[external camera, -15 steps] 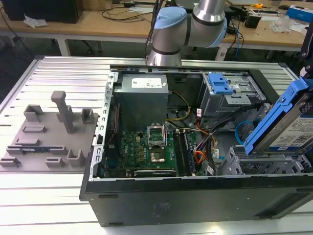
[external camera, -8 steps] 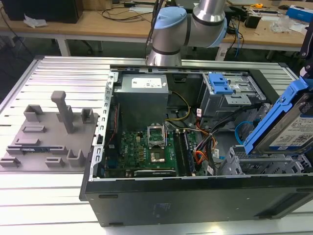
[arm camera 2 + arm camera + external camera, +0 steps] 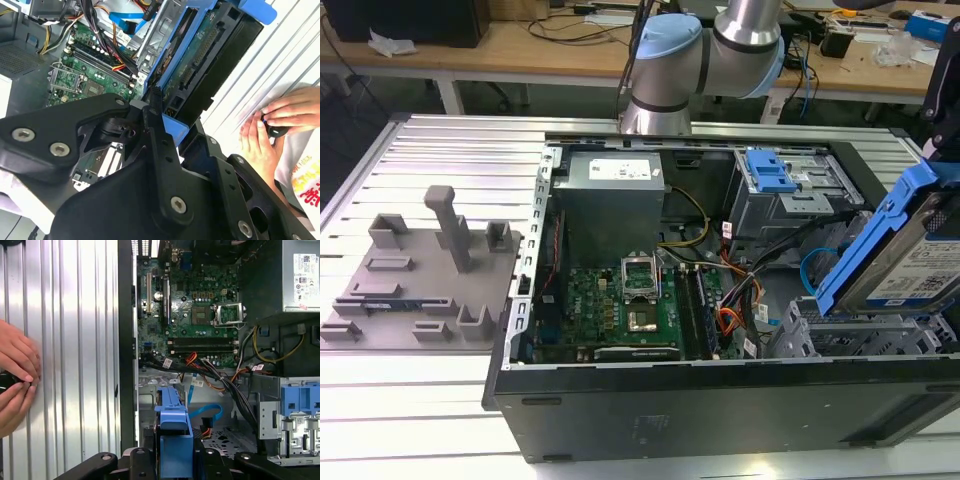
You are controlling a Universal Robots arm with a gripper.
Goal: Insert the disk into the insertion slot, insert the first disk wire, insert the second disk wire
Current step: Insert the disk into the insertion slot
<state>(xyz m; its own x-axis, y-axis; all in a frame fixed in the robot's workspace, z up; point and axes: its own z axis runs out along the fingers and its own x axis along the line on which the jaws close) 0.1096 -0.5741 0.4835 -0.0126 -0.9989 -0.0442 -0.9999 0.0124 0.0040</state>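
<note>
— What has the pincer (image 3: 174, 462) got?
— Its jaws are closed on either side of the blue caddy that frames the disk (image 3: 905, 250). The disk hangs tilted over the corner of the case at the exterior view's right.
— And the insertion slot (image 3: 850, 338)?
— Just beneath the disk and apart from it. The disk is not yet in the low perforated bay.
— What does it all stand on?
— A ribbed aluminium worktop (image 3: 450, 400) carries the open computer case (image 3: 720, 410). Wooden benches (image 3: 520, 50) strewn with cables stand behind the arm (image 3: 700, 50).
— Anything close by?
— A blue flat cable (image 3: 218, 412) and a bundle of orange and black wires (image 3: 732, 318) lie beside the slot, between it and the motherboard (image 3: 620, 300). A taller cage with a blue latch (image 3: 770, 172) stands behind it. A grey fixture plate (image 3: 415, 275) sits well apart, at the exterior view's left.
— Anyone about?
— In both wrist views a person's hands (image 3: 292, 107) rest on the worktop beside the case, around a small dark object.
</note>
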